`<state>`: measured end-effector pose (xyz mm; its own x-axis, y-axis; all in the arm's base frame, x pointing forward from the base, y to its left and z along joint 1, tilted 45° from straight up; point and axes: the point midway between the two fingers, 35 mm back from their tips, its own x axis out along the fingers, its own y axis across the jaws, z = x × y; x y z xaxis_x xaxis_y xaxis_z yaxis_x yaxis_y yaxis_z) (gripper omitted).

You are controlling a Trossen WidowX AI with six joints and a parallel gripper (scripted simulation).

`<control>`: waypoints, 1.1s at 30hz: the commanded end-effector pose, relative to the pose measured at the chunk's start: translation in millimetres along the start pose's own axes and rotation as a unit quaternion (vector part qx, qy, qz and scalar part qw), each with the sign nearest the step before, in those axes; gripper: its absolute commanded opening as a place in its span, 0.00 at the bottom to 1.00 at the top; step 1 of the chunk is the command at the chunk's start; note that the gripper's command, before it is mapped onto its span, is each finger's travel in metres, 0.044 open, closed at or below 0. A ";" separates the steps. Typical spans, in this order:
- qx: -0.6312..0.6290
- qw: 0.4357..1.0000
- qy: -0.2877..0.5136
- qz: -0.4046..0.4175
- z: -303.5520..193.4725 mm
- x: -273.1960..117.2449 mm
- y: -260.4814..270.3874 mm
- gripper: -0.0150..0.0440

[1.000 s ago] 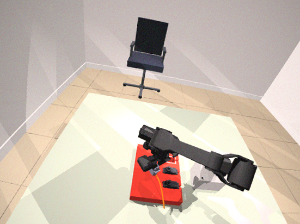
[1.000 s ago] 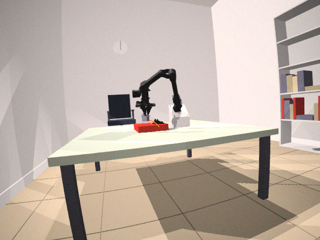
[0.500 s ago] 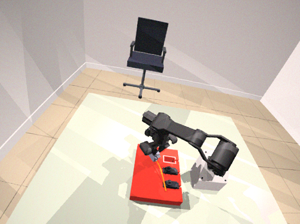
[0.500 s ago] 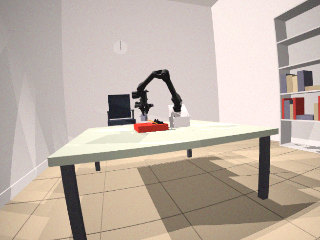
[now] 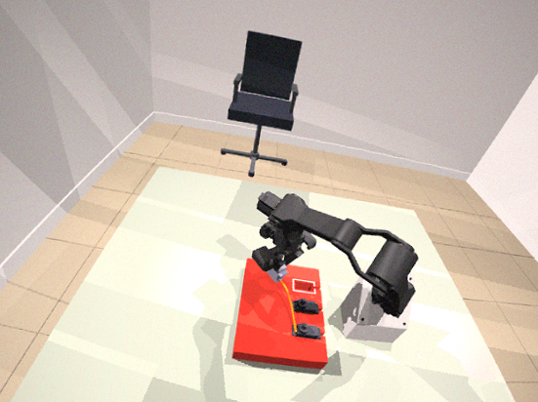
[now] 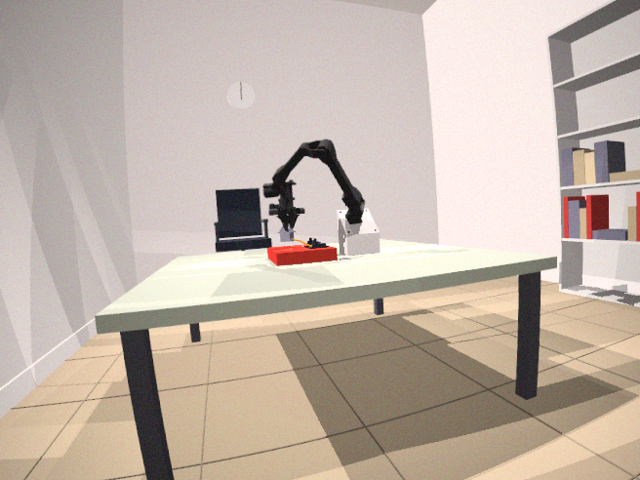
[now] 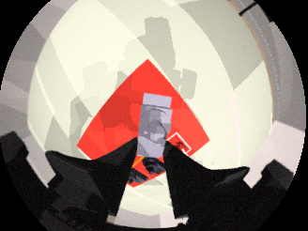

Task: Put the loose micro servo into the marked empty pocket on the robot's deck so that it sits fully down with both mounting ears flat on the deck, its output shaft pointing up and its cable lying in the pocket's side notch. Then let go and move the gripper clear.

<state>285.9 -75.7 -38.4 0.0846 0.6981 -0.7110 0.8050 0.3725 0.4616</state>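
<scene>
My gripper (image 5: pixel 275 267) (image 6: pixel 288 229) (image 7: pixel 150 142) is shut on the loose micro servo (image 5: pixel 278 273) (image 6: pixel 287 236) (image 7: pixel 155 124), a grey-lavender block held above the red deck (image 5: pixel 259 341) (image 6: pixel 305 256) (image 7: pixel 147 75). Its round output boss faces the wrist camera, so the shaft seems to point up. Its orange cable (image 5: pixel 291 303) (image 6: pixel 300 241) (image 7: pixel 137 161) trails across the deck towards the front black servo. The empty pocket (image 5: pixel 303 285) (image 7: pixel 181 145), outlined in white, lies to the right of the held servo in the top view. The mounting ears' undersides are hidden.
Two black servos (image 5: pixel 306 306) (image 5: pixel 308 330) sit in the deck beside the pocket, nearer the top camera. The white arm base (image 5: pixel 374 331) (image 6: pixel 364 243) stands right of the deck. The deck rests on the pale green table (image 5: pixel 138 304) (image 6: pixel 206 278).
</scene>
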 end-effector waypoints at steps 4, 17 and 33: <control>-0.108 0.994 -0.005 -0.001 3.2 -2.7 -0.7 0.25; -0.323 0.946 -0.005 -0.002 3.2 -2.7 -0.7 0.25; -0.425 0.905 -0.004 -0.002 0.7 -2.6 -3.9 0.25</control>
<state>286.7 -77.1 -38.6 0.0870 0.6963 -0.7124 0.0726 0.7088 0.7016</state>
